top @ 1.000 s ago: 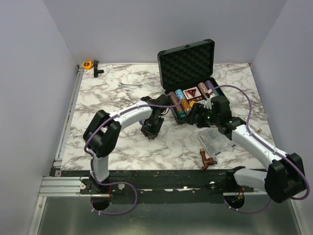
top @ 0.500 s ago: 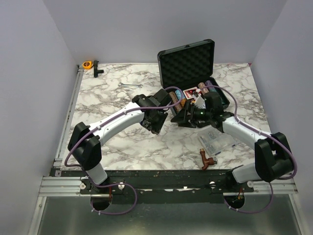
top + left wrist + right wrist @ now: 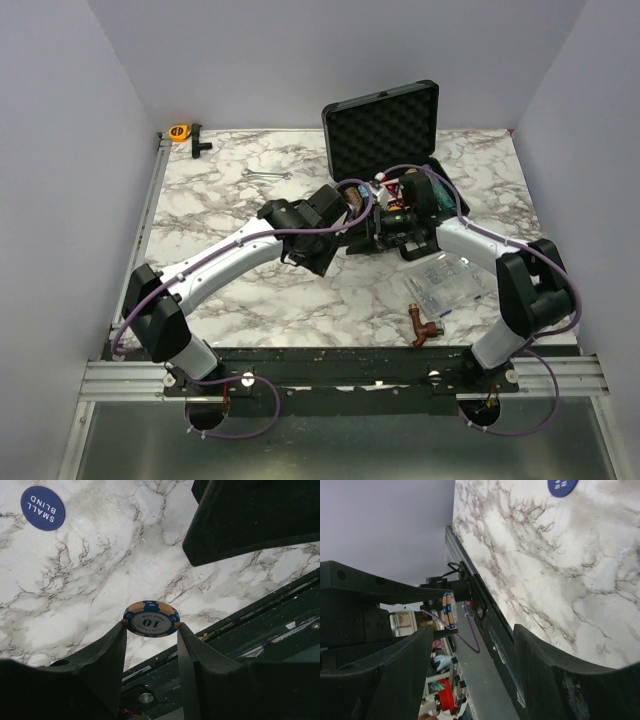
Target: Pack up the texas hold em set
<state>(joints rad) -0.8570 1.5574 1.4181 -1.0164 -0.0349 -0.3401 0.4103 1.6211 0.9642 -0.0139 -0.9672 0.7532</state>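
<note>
- "SMALL BLIND", white capitals, on the round blue disc (image 3: 43,508), up and left of the striped poker chip (image 3: 151,618).
- "10" on that chip's face; its smaller lettering is unreadable.

White marble-patterned table (image 3: 230,210), seen from above. An open black case (image 3: 385,125) stands at the far right with its lid upright; nearer, toward the right front, lie a clear box (image 3: 445,285) and, just beside its near-left corner, a brown pipe fitting (image 3: 420,325). A wrench (image 3: 265,175) lies left of the case, an orange tape measure (image 3: 180,131) and a black T-piece (image 3: 200,143) sit at the far left corner, and a blue disc (image 3: 43,501) marked SMALL BLIND lies flat on the marble.
</note>
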